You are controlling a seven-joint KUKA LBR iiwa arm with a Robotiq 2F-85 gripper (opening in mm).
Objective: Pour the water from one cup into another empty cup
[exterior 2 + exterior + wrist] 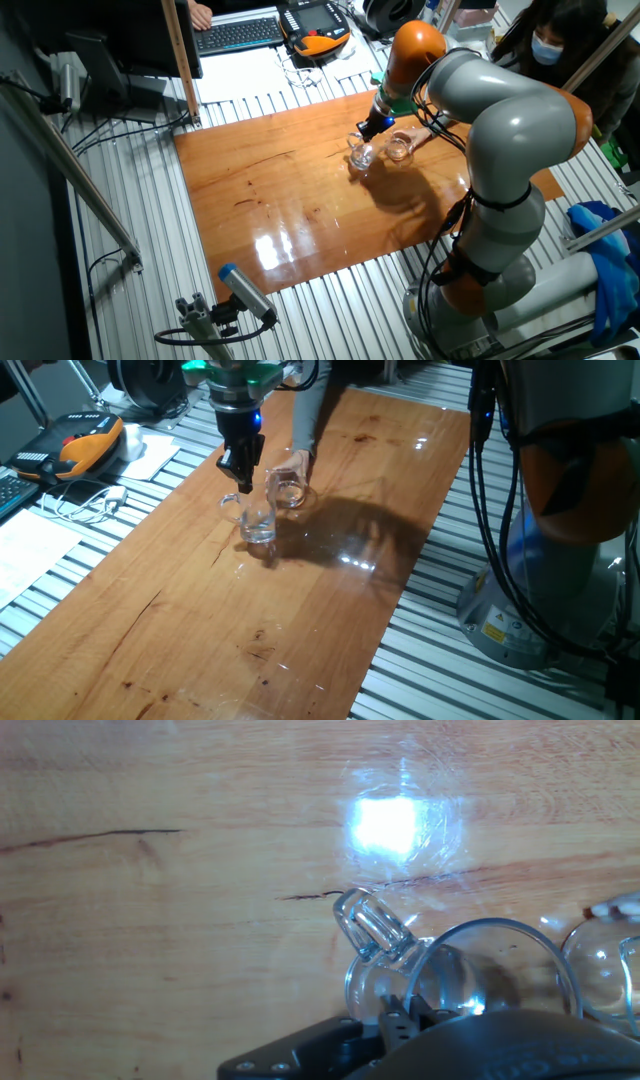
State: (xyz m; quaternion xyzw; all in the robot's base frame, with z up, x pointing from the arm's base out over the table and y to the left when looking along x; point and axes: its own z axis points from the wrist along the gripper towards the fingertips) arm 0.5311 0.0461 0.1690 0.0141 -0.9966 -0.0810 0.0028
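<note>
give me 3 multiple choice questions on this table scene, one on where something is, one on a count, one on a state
1. Where is the pincer?
A. on the handled mug's rim
B. at the board's far end
C. beside the keyboard

2. How many clear glass vessels are in view?
A. one
B. two
C. four

3. How is the mug held?
A. on its side
B. upside down
C. upright above the board

Answers:
1. A, since both fixed views show the pincer gripping the mug's rim.
2. B, since only the mug and the smaller tumbler are there.
3. C, since the hand view looks down into its open mouth, handle out to the side.
</note>
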